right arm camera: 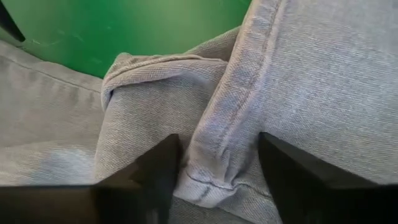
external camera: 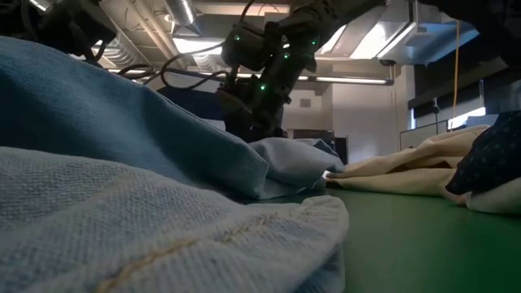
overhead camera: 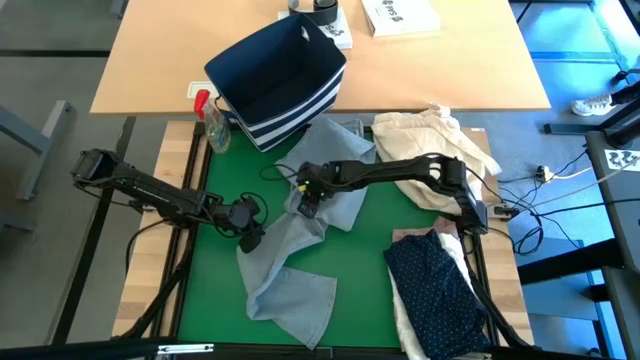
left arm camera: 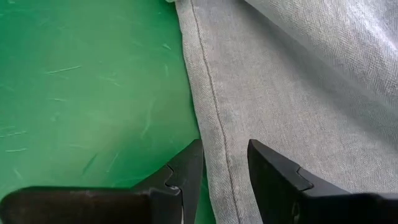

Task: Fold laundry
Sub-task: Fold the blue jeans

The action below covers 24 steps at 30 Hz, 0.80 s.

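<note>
The light grey jeans (overhead camera: 300,250) lie crumpled on the green mat (overhead camera: 215,290), in the middle of the table. My left gripper (overhead camera: 250,232) is low over their left edge, open; its fingers (left arm camera: 225,149) stand astride the seamed edge (left arm camera: 211,106), one over bare mat, one over denim. My right gripper (overhead camera: 308,200) is open over the jeans' far part, pointing down, with a raised stitched fold (right arm camera: 217,168) between its fingers (right arm camera: 217,146). At the near right lies the navy white-dotted shirt (overhead camera: 440,290) on a white shirt (overhead camera: 405,320), with a strip of pale pink top (overhead camera: 425,238) beyond them. My left gripper comes slanting down at the jeans' seamed edge (left arm camera: 217,162), which runs flat between its fingers; whether the fingertips touch the cloth I cannot tell. My right gripper has a thick seam fold (right arm camera: 214,180) bulging up between its two fingers, from above; the cloth rests on the mat, and whether the pads touch it I cannot tell.
A navy fabric bin with white stripes (overhead camera: 280,75) lies tipped at the mat's far edge, beside a spray bottle (overhead camera: 215,125). A cream-beige cloth bundle (overhead camera: 430,150) sits at the far right. Bare green mat shows at the left and between the jeans and the shirts.
</note>
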Tool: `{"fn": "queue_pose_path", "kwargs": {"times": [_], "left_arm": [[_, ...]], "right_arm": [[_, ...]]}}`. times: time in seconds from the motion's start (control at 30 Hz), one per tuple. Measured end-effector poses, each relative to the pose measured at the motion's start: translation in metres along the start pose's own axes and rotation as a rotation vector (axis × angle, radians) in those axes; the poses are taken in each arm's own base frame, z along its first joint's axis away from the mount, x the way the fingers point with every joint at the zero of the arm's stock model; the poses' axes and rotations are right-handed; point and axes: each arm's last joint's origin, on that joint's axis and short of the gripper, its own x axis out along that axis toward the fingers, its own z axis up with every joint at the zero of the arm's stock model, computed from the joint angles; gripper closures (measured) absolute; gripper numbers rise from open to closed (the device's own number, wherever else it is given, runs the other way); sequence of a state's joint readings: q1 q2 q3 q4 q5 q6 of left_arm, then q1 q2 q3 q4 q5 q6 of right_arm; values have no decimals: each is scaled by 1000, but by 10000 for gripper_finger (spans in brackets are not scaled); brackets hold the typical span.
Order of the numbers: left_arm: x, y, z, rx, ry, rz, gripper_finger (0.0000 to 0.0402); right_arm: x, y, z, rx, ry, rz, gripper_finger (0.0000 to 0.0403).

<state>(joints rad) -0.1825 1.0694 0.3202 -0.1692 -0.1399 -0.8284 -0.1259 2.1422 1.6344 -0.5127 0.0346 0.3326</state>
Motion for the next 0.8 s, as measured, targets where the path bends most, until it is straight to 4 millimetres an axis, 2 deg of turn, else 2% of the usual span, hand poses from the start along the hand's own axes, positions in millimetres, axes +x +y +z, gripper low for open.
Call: {"fn": "queue_pose_path", "kwargs": {"times": [0.07, 0.2, 0.23, 0.3, 0.37, 0.43, 0.57, 0.67, 0.8], "left_arm": [[0, 0, 0, 1, 0, 0, 280], [0, 0, 0, 2, -12, 12, 280], [0, 0, 0, 2, -16, 15, 280], [0, 1, 1, 2, -19, 18, 280], [0, 1, 1, 1, -19, 18, 280], [0, 0, 0, 2, -15, 15, 280], [0, 0, 0, 27, -3, 2, 280], [0, 0, 0, 27, 1, 1, 280], [0, 0, 0, 46, 1, 1, 280]], "right_arm": [[0, -1, 0, -17, -1, -4, 225], [-3, -1, 0, -52, 3, -13, 357], [-4, -1, 0, -60, 8, -19, 377], [-9, -1, 1, -71, 57, -33, 382], [-24, 1, 7, -81, 104, -58, 381], [-51, 11, 15, -114, 106, -100, 390], [-134, 32, 29, -131, 4, -206, 389], [-196, 45, 20, -87, -54, -265, 391], [-277, 58, -12, 16, -150, -300, 393]]}}
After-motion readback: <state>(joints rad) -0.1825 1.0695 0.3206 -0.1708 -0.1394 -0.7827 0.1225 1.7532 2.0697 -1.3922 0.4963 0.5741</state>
